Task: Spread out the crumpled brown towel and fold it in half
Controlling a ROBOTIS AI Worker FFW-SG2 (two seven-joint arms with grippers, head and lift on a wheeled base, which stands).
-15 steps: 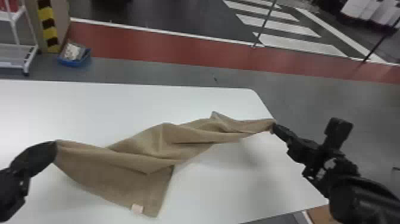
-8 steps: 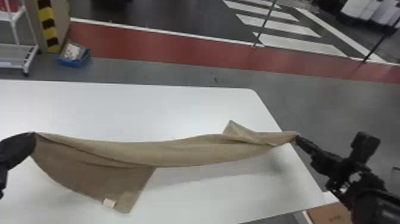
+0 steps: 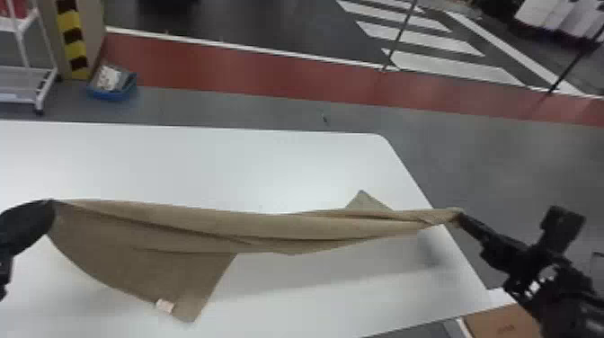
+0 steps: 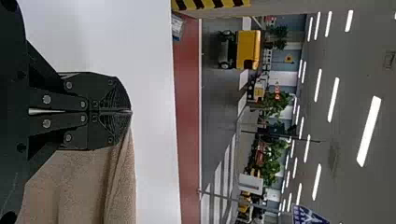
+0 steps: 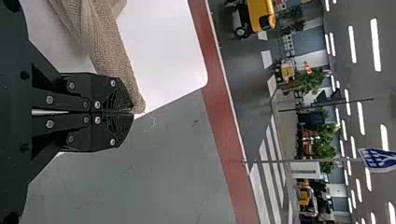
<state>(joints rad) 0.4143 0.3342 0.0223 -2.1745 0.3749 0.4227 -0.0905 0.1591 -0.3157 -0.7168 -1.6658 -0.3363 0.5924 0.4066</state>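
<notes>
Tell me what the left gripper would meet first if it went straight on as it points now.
Past the brown towel pinched in its tips, the left gripper might meet the white tabletop first or pass over the far edge instead; its height is unclear, so which one can't be told.

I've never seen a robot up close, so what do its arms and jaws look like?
The left arm and right arm are both black. Each has flat black jaws with curved outer edges, fine ridges near the tips and round, silvery screws. A boxy black block juts from the right arm.
</notes>
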